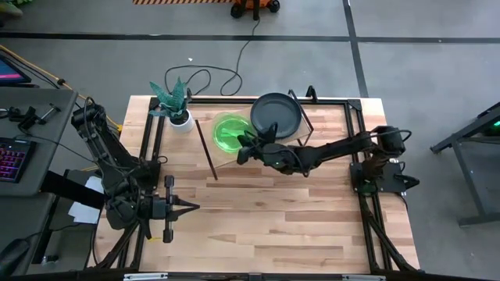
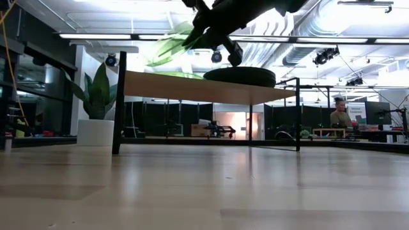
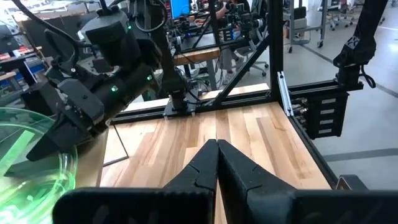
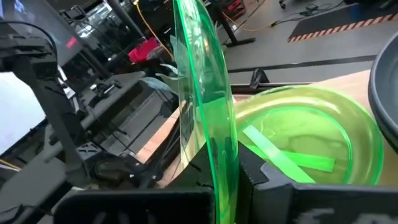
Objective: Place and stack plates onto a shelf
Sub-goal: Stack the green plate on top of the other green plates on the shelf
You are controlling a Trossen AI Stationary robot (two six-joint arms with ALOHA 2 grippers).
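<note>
Right end effector [image 1: 241, 148] is clamped on a green plate [image 4: 208, 118], held on edge above another green plate [image 1: 227, 131] on the shelf [image 2: 211, 87]; lowering flat is judged next. Left end effector [image 1: 192, 207] is closed, idle over the counter [image 1: 266, 226].

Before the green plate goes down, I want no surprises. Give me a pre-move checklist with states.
1. Right gripper clamped on the held green plate: ok.
2. Held plate level for stacking: not ok, it looks on edge in the wrist view.
3. Green plate already on the shelf below it: ok.
4. Dark plate sits beside, apart from the green one: ok.
5. Left gripper parked away, fingers shut: ok.
6. Clearance from potted plant: ok.
</note>
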